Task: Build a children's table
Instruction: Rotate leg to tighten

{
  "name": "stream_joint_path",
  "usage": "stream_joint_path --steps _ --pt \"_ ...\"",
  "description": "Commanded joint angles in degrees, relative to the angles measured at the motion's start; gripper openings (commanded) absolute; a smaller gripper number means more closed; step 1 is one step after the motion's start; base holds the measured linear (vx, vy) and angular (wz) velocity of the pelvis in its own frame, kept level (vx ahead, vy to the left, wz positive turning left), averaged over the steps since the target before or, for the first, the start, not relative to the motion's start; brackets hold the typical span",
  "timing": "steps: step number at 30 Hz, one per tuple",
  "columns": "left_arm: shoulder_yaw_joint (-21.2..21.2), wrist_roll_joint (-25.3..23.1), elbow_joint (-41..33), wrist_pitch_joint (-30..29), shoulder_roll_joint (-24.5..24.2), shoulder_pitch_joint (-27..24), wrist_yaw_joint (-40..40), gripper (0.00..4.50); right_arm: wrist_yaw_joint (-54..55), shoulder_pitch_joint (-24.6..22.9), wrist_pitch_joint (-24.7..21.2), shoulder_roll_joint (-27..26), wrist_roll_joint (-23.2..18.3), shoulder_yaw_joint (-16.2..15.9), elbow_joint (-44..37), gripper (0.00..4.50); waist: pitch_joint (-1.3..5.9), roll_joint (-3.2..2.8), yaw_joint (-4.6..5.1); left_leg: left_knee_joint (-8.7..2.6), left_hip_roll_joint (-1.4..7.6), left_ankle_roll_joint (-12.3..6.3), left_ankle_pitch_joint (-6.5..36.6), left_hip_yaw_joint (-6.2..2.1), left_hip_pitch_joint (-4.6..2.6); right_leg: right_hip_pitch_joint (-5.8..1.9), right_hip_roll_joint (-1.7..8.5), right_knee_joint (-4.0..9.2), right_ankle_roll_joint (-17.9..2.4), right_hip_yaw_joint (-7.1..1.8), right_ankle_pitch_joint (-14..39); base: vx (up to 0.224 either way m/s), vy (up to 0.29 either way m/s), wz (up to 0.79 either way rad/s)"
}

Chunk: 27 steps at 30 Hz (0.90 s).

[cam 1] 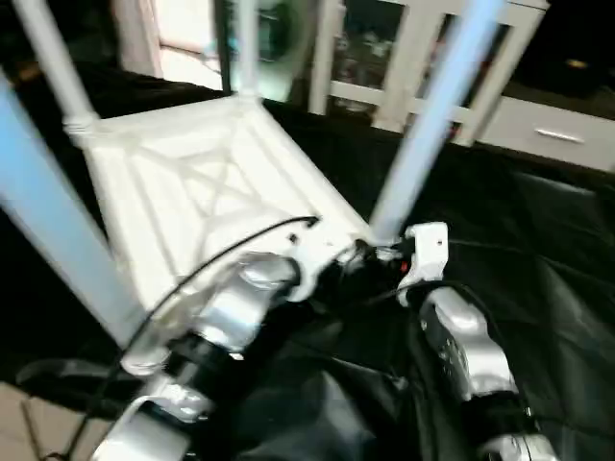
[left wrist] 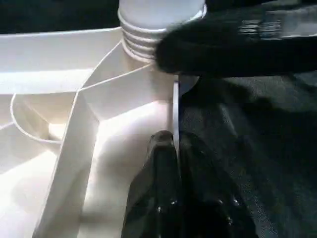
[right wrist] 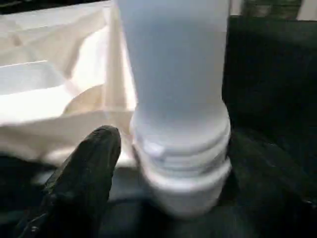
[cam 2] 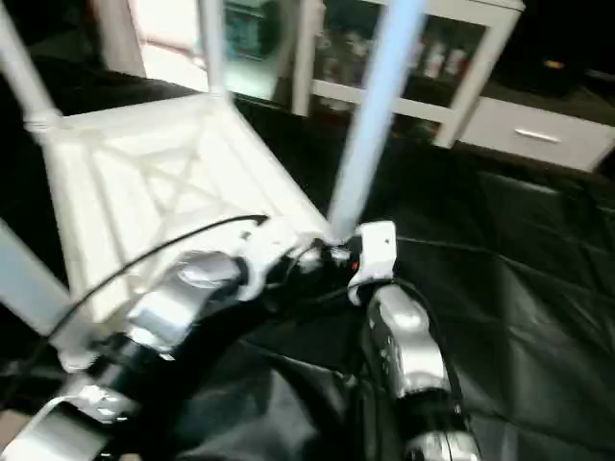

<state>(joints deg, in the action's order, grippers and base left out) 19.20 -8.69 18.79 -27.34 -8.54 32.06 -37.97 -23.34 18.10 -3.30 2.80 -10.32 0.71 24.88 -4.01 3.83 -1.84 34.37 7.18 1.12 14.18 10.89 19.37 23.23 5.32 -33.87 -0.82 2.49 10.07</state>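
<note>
The children's table lies upside down on the black sheet, its X-ribbed underside (cam 1: 192, 192) facing up and several white legs standing in the corner sockets. My left gripper (left wrist: 174, 141) is shut on the thin raised rim (left wrist: 174, 106) beside the near right corner. My right gripper (right wrist: 178, 163) straddles the base of that corner's leg (right wrist: 173, 74), at its ribbed collar (right wrist: 183, 163). It is open, with a small gap between the left finger (right wrist: 91, 168) and the leg. This leg (cam 1: 432, 125) rises slanted toward the upper right in the head views.
The black-sheeted work table (cam 1: 548, 259) stretches to the right and front of the corner. White cabinets with glass doors (cam 1: 538, 125) stand behind. A black cable (cam 1: 221, 254) runs over my left forearm (cam 1: 231, 307). The near left leg (cam 1: 48, 230) slants across the picture's left side.
</note>
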Motion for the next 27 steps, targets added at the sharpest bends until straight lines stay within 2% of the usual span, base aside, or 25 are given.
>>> stream_joint_path --steps 1,2,4,8,9,10,11,12,13,14,15,17,19,22,26,27 --pt "0.1 1.2 -1.9 3.5 -2.0 -3.2 -3.3 0.00 -4.7 -0.3 0.0 0.4 -1.1 -3.1 -1.8 3.95 2.07 0.08 -0.45 -5.67 6.10 -4.88 9.7 -3.16 0.80 -2.11 5.01 4.60 -11.6 -3.01 19.0 0.000 0.000 0.00" --pt "0.1 1.2 -1.9 3.5 -2.0 -3.2 -3.3 0.00 -4.7 -0.3 0.0 0.4 -1.1 -3.1 -1.8 3.98 2.10 0.20 -0.25 -5.68 6.19 -4.72 10.2 -3.18 0.88 -2.19 5.08 4.64 -11.6 -3.02 19.7 0.000 0.000 0.00" --pt "0.6 2.7 -6.1 4.6 -5.3 -6.4 -7.6 0.00 -7.6 -0.6 -1.3 2.7 -3.1 -1.8 -3.6 4.32 2.16 -0.16 -0.25 -5.60 6.26 -4.31 9.7 -3.08 0.74 -2.10 5.03 4.53 -11.8 -3.10 19.2 0.000 0.000 0.00" --pt "1.3 5.9 -11.3 5.7 -8.5 -10.0 -13.3 0.00 -14.8 -1.1 -3.1 6.4 -4.5 -2.7 -5.6 4.47 2.36 -0.21 -0.47 -5.15 6.26 -5.61 5.7 -2.43 0.46 -1.88 4.57 3.67 -14.1 -3.01 12.6 0.000 0.000 0.00" --pt "1.9 7.4 -14.2 5.3 -10.3 -11.8 -15.7 0.00 -20.0 -1.5 -3.5 9.3 -4.4 -3.9 -6.8 4.47 2.70 -0.28 -0.61 -4.60 6.15 -7.82 0.6 -2.24 0.62 -2.15 4.31 2.59 -15.9 -2.82 5.4 0.000 0.000 0.00" --pt "1.9 7.6 -14.8 5.2 -10.6 -12.2 -16.0 0.00 -21.1 -1.4 -3.4 10.3 -3.9 -4.3 -6.7 4.47 2.77 -0.28 -0.67 -4.37 6.12 -8.72 -1.3 -2.18 0.60 -2.16 4.25 2.23 -16.6 -2.74 3.0 0.000 0.000 0.00" --pt "1.7 7.8 -15.2 5.1 -10.8 -12.5 -16.2 0.00 -22.0 -1.3 -3.2 11.2 -3.4 -4.7 -6.5 4.47 2.71 -0.32 -0.76 -4.07 5.98 -10.46 -4.0 -1.91 0.41 -1.93 4.08 1.94 -17.8 -2.68 -0.2 0.000 0.000 0.00" --pt "1.6 7.9 -15.6 5.0 -10.9 -12.8 -16.4 0.00 -22.7 -1.2 -2.9 12.0 -3.1 -5.1 -6.3 4.47 2.69 -0.35 -0.86 -3.97 5.94 -11.10 -4.9 -1.85 0.35 -1.92 4.08 1.86 -18.2 -2.67 -0.9 0.000 0.000 0.00" --pt "1.5 8.1 -16.1 5.0 -11.1 -13.1 -16.7 0.00 -23.7 -1.1 -2.5 12.8 -2.7 -5.4 -6.0 4.47 2.63 -0.04 -0.93 -3.90 5.94 -12.00 -5.6 -1.81 0.55 -2.05 4.21 1.83 -18.6 -2.64 -0.6 0.000 0.000 0.00" --pt "1.4 8.5 -16.8 4.9 -11.3 -13.5 -17.2 0.00 -25.1 -0.9 -2.7 13.6 -2.8 -5.8 -5.7 4.47 2.53 -0.06 -0.95 -3.94 6.03 -12.16 -4.4 -1.79 0.60 -2.05 4.34 2.12 -18.6 -2.63 1.8 0.000 0.000 0.00" --pt "1.1 9.1 -17.7 4.5 -11.5 -14.0 -18.0 0.00 -28.3 -0.6 -2.8 15.1 -2.8 -6.8 -5.4 4.47 2.44 0.04 -1.00 -4.05 6.16 -11.72 -2.3 -1.83 0.60 -2.09 4.46 2.42 -18.3 -2.64 4.9 0.000 0.000 0.00" --pt "1.1 9.2 -17.9 4.5 -11.6 -14.1 -18.1 0.00 -29.4 -0.5 -2.8 15.5 -2.9 -7.1 -5.3 4.47 2.34 0.02 -1.03 -4.19 6.20 -10.76 -0.5 -1.86 0.58 -2.06 4.48 2.71 -17.7 -2.74 7.6 0.000 0.000 0.00" --pt "0.9 9.4 -18.2 4.5 -12.1 -14.2 -18.8 0.00 -33.3 0.3 -3.6 16.3 -4.9 -7.0 -4.9 4.47 2.25 0.21 -1.02 -4.31 6.22 -9.94 1.1 -1.84 0.47 -1.96 4.45 2.99 -17.2 -2.78 9.7 0.000 0.000 0.00" --pt "0.8 9.6 -18.5 4.3 -12.5 -14.2 -19.0 0.00 -34.7 0.6 -4.1 16.5 -5.9 -6.8 -4.8 4.47 2.38 0.12 -1.08 -4.25 6.23 -9.75 0.2 -1.92 0.43 -2.03 4.48 2.74 -17.2 -2.82 8.4 0.000 0.000 0.00" --pt "0.5 9.4 -18.8 4.0 -12.6 -14.3 -19.2 0.00 -35.3 1.8 -2.9 15.9 -6.6 -6.1 -2.7 4.47 2.66 0.18 -1.19 -3.89 6.08 -10.77 -3.1 -1.81 0.28 -1.97 4.36 2.24 -18.2 -2.68 5.2 0.000 0.000 0.00" --pt "0.6 9.4 -18.9 3.8 -12.7 -14.3 -19.4 0.00 -35.6 2.0 -2.9 15.6 -6.6 -6.1 -2.1 4.47 2.73 0.21 -1.19 -3.74 6.01 -11.52 -4.3 -1.79 0.30 -1.99 4.32 2.03 -18.6 -2.64 4.0 0.000 0.000 0.00"
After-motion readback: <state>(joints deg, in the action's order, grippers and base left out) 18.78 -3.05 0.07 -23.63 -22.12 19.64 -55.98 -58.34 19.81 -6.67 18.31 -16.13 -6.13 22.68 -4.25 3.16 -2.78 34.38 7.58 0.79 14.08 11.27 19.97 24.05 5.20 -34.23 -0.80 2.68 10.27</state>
